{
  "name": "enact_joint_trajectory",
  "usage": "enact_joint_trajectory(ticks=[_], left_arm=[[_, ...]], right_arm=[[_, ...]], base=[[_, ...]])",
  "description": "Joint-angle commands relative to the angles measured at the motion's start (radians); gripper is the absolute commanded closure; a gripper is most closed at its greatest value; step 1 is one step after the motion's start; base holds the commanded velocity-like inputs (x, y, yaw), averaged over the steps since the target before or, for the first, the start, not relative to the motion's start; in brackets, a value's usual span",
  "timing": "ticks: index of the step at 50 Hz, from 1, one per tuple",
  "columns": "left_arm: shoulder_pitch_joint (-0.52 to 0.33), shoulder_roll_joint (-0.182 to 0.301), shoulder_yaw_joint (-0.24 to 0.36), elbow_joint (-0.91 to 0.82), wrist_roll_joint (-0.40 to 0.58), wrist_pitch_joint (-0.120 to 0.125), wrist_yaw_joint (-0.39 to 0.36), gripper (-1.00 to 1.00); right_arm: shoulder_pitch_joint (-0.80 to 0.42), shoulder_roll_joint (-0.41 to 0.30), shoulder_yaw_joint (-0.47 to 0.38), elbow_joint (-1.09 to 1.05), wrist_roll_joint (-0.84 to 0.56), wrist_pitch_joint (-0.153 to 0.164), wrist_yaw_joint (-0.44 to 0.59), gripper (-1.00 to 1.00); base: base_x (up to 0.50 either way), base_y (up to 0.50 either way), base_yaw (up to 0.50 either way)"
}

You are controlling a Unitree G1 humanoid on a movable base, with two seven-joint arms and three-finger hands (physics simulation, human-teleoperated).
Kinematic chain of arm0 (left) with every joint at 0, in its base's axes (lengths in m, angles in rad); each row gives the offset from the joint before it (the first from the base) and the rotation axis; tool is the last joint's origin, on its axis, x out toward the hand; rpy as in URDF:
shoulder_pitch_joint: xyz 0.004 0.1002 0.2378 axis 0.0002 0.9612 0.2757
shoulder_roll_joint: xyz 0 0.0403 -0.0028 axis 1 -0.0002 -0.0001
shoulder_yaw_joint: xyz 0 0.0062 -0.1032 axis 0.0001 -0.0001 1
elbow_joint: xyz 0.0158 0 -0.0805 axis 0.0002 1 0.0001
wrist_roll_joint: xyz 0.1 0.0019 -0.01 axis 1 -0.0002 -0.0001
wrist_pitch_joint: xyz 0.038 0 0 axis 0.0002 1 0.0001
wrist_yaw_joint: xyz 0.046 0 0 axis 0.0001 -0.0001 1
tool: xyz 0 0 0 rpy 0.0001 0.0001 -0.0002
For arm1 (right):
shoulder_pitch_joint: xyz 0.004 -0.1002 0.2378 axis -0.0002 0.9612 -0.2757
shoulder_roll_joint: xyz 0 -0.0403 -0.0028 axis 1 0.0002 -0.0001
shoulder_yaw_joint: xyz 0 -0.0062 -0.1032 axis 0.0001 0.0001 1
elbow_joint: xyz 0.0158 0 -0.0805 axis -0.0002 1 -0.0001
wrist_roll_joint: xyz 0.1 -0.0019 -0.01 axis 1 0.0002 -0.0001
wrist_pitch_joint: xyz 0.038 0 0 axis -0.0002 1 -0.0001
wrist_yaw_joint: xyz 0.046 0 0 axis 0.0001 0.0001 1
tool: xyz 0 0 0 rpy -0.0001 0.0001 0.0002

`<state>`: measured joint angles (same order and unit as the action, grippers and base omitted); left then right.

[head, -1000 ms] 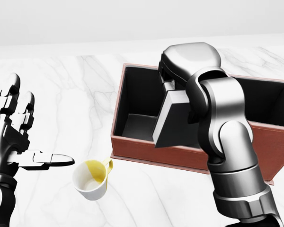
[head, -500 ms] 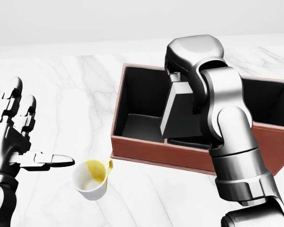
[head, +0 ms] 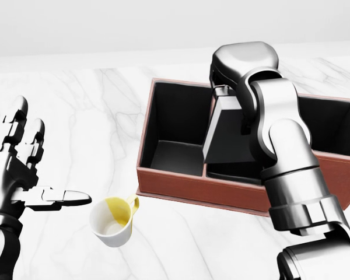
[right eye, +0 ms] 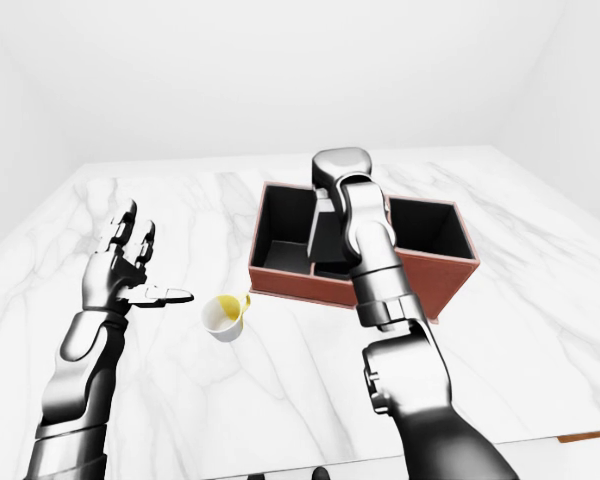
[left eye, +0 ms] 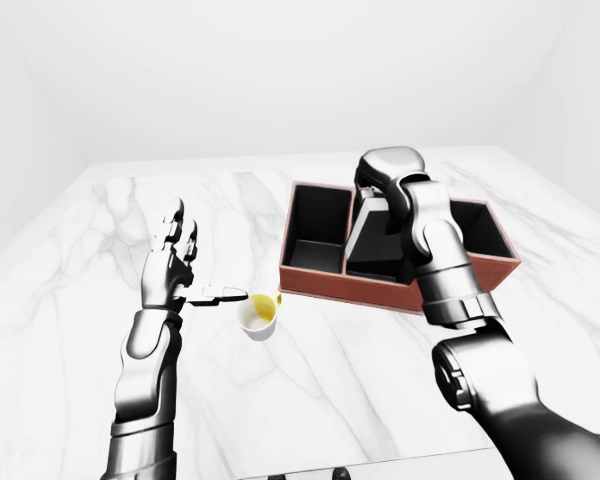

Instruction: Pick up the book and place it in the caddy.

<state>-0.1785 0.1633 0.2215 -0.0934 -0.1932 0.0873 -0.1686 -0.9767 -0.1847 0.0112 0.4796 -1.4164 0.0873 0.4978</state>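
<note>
— What does the right hand (head: pixel 245 64) have?

— Its fingers are hidden under the wrist; whether they grip, I cannot tell. The dark book (head: pixel 228 135) hangs just below it, tilted, low in the caddy (head: pixel 181 189), over the middle divider.

— And the left hand (head: pixel 20 160)?

— Well left of the caddy, raised, fingers spread wide, holding nothing.

— Around the caddy?

— A yellow-lined mug (head: pixel 112 220) lies tipped near its lower-left corner, on a white marble tabletop (left eye: pixel 310 380). Bare white walls (left eye: pixel 280 70) enclose the room.
</note>
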Motion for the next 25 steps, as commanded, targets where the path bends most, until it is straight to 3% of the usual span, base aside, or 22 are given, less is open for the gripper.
enact_joint_trajectory(ticks=[1, 25], left_arm=[[-0.002, 0.003, 0.003, 0.019, -0.004, 0.000, -0.002, -1.00], [-0.004, 0.008, 0.006, 0.043, -0.013, 0.000, -0.003, -1.00]], right_arm=[[-0.038, -0.017, -0.001, 0.102, 0.025, 0.000, -0.089, 1.00], [-0.057, -0.044, 0.005, 0.202, 0.040, 0.000, -0.160, 1.00]], base=[[0.00, 0.00, 0.00], [0.00, 0.00, 0.00]])
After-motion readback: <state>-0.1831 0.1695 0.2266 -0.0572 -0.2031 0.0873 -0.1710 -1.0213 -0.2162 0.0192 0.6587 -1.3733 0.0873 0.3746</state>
